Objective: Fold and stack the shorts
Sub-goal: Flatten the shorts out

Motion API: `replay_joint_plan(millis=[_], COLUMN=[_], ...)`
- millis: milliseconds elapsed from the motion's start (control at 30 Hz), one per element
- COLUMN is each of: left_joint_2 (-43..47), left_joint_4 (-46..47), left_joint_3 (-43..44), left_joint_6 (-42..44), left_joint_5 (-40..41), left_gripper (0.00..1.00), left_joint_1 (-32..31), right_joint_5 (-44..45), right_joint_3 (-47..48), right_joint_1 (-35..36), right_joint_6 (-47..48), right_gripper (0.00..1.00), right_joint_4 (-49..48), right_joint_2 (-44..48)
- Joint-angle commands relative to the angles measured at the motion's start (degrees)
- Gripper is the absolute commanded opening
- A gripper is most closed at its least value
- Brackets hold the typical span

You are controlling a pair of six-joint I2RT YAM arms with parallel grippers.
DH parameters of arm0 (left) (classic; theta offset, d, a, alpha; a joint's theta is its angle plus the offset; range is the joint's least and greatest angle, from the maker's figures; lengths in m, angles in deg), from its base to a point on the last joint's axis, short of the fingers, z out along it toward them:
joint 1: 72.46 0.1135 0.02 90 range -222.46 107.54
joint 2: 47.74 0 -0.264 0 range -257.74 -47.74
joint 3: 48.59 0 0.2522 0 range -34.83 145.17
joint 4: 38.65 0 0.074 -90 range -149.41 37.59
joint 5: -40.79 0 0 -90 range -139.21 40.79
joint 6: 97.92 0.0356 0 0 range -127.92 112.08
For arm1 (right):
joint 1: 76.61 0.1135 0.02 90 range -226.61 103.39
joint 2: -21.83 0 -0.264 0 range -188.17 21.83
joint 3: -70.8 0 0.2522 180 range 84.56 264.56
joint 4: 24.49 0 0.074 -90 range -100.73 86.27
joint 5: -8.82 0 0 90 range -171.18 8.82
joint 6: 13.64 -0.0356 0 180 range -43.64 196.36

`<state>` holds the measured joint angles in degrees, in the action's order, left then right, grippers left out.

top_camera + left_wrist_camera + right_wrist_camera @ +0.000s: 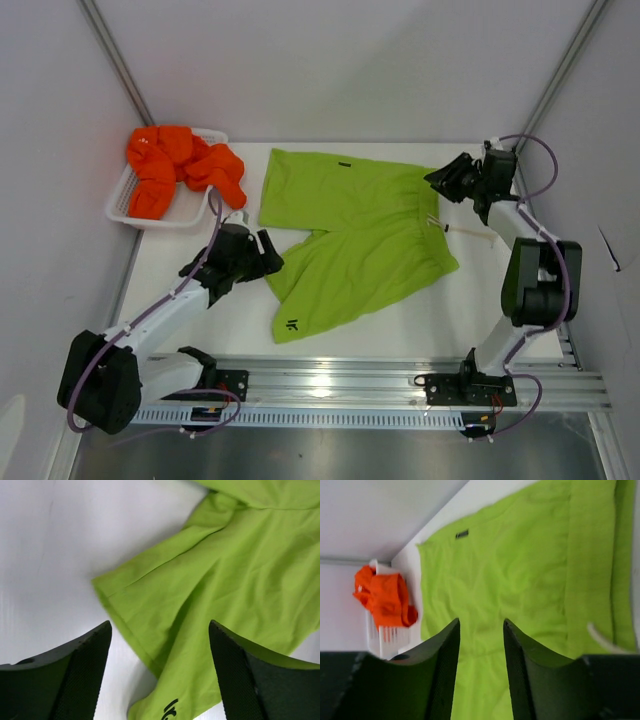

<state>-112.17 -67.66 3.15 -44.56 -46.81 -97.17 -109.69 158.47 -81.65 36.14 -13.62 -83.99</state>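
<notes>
Light, limp, prob. slippy: lime shorts (350,225) flat mid-table, orange shorts (180,165) bunched in basket (122,212) at 10 o'clock, so pinch hem/waistband edges; left gripper (268,250) spread, empty at lime pair's 9, right gripper (440,180) part-spread, empty at 2.

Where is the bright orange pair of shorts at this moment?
In the top view, the bright orange shorts lie bunched in the white plastic mesh basket at the far left, beside the lime green shorts.
</notes>
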Motion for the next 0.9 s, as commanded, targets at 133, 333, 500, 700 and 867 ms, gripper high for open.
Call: replay_joint_plan(millis=[133,333,500,700,867], left_joint_2=[2.9,-0.8,-4.4,-8.0,-9.8], left_joint_4=[7.0,10.5,13.8,14.9,16.6], left_joint_3=[-8.8,-8.8,-8.7,-8.2,-8.2], left_joint_6=[-4.1,-3.4,-4.3,-5.3,-5.5], left_joint_5=[-5.7,-6.2,-7.7,-8.6,-6.1], left_gripper=[0.68,0.62,0.51,0.45,0.43], left_joint_1=[6.0,7.8,8.4,8.4,8.4], right_joint_5=[6.4,11.0,13.1,11.1,9.2], right_joint_3=[-20.8,-28.4,-32.2,-36.2,-37.9], right_joint_1=[7.0,18.6,25.6,28.4,29.4], right_joint_6=[-0.5,1.5,3.1,4.7,5.3], right_gripper=[0.37,0.36,0.34,0.32,0.32], right_joint_4=[-4.7,-3.7,-6.5,-11.5,-14.2], right_joint_2=[18.6,25.1,25.3,24.0,23.7])
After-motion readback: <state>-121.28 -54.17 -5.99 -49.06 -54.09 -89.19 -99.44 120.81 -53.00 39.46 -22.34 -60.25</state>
